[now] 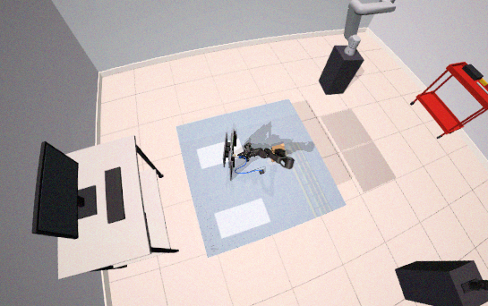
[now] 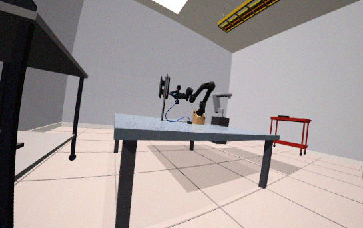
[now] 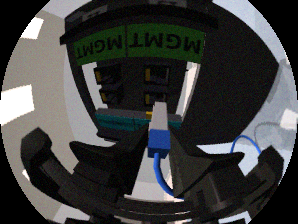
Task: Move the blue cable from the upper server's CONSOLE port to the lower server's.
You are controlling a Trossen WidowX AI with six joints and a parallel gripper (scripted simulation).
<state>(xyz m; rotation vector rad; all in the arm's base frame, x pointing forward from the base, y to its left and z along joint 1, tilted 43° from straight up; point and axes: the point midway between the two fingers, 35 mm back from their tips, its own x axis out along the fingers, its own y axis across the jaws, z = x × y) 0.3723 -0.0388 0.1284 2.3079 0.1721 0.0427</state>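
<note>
fingers [image 1: 238, 156] [image 2: 172, 94] grip plug [image 3: 159, 135] (blue cable [image 1: 245, 172] [image 2: 178, 120] [image 3: 159, 175] hangs w/ it).

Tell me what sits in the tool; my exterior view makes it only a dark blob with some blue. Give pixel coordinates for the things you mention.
Observer: Wrist view: the tool [image 1: 239, 156] [image 2: 172, 95] [image 3: 157, 127] is shut on the plug [image 2: 172, 94] [image 3: 159, 142], its grey head pointing toward the sockets [image 3: 157, 75] and its blue end toward the tool.
Operator: Which label is in front of it?
Observer: The green label strip [image 3: 165, 46] reads MGMT, upside down in the wrist view.
Operator: Is the plug's head in a port?
Observer: I can't tell how deep it is; the wrist view shows the head overlapping the bottom edge of the lower right socket [image 3: 156, 96].
</note>
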